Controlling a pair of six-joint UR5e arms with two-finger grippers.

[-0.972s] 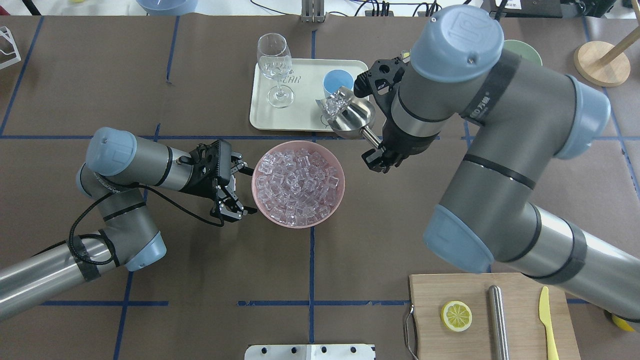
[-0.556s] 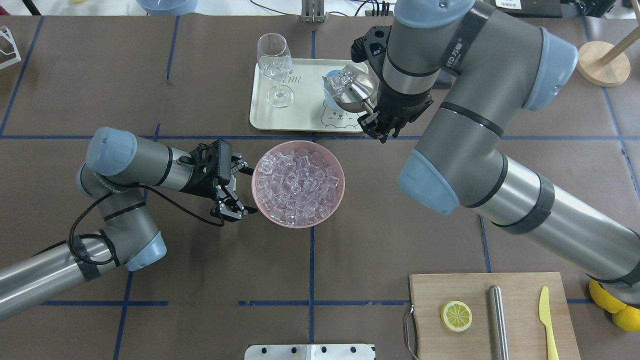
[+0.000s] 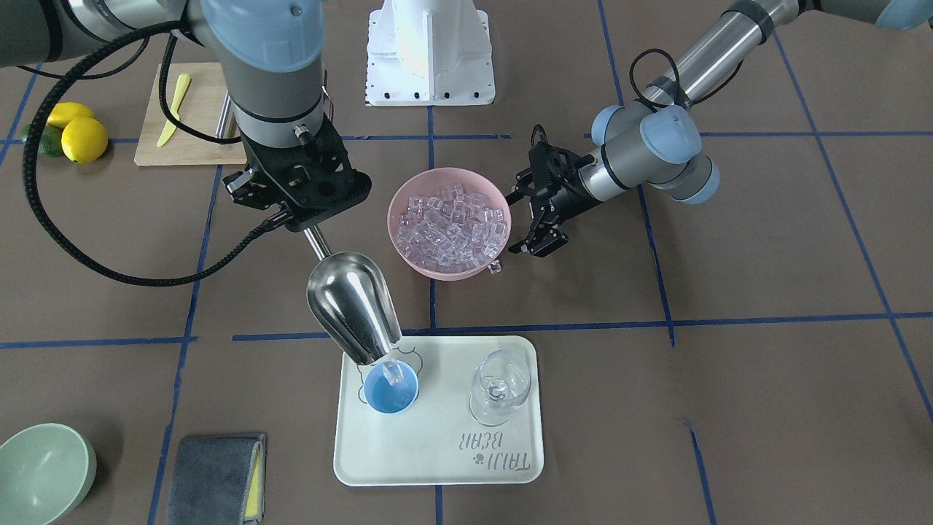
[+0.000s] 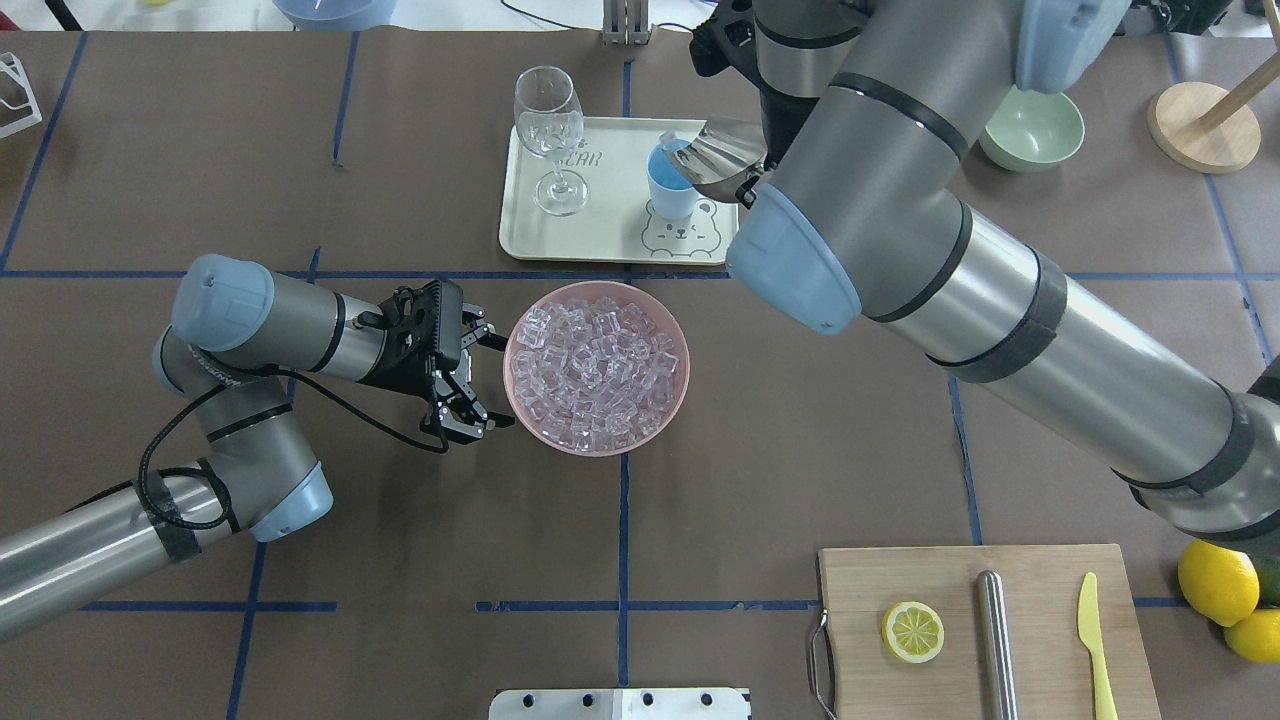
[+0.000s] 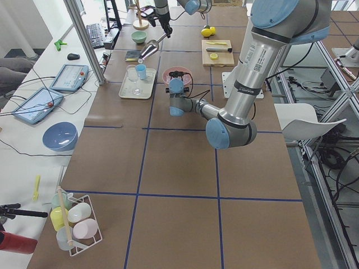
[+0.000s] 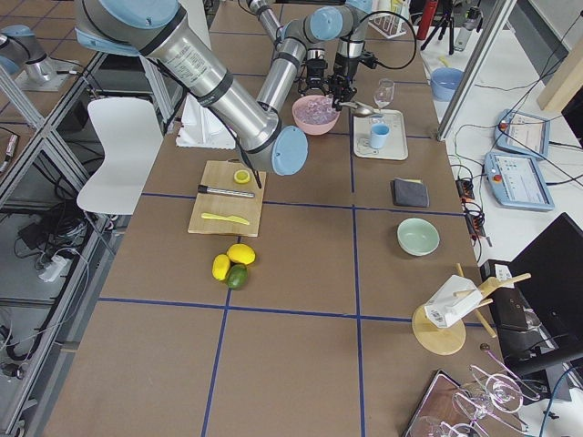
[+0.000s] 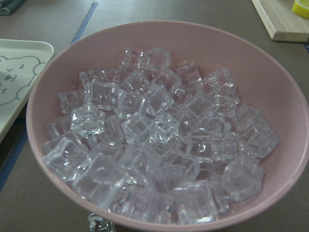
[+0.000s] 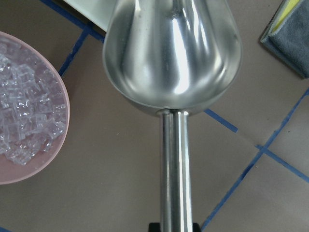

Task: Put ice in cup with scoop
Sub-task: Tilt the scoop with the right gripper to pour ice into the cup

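Note:
The steel scoop [image 3: 351,305] hangs tilted mouth-down over the light-blue cup [image 3: 391,389] on the cream tray [image 3: 437,459]. One ice cube [image 3: 393,372] sits at the scoop's lip over the cup. My right gripper [image 3: 311,223] is shut on the scoop's thin handle [image 8: 175,169]. In the overhead view the scoop [image 4: 722,158] touches the cup [image 4: 668,188] rim and my arm hides the gripper. The pink bowl [image 4: 509,372] holds many ice cubes [image 4: 595,360]. My left gripper [image 4: 490,380] is open and empty beside the bowl's left rim.
A clear stemmed glass [image 4: 550,135] stands on the tray's left part. One loose cube [image 3: 495,267] lies by the bowl. A green bowl [image 4: 1035,128] and grey cloth [image 3: 219,467] lie beyond the tray. A cutting board [image 4: 950,600] carries a lemon slice, steel cylinder and yellow knife.
My right arm has carried the scoop from the tray's edge to over the cup and tipped it steeply. The ice is still sliding out of the scoop. My left arm has not moved.

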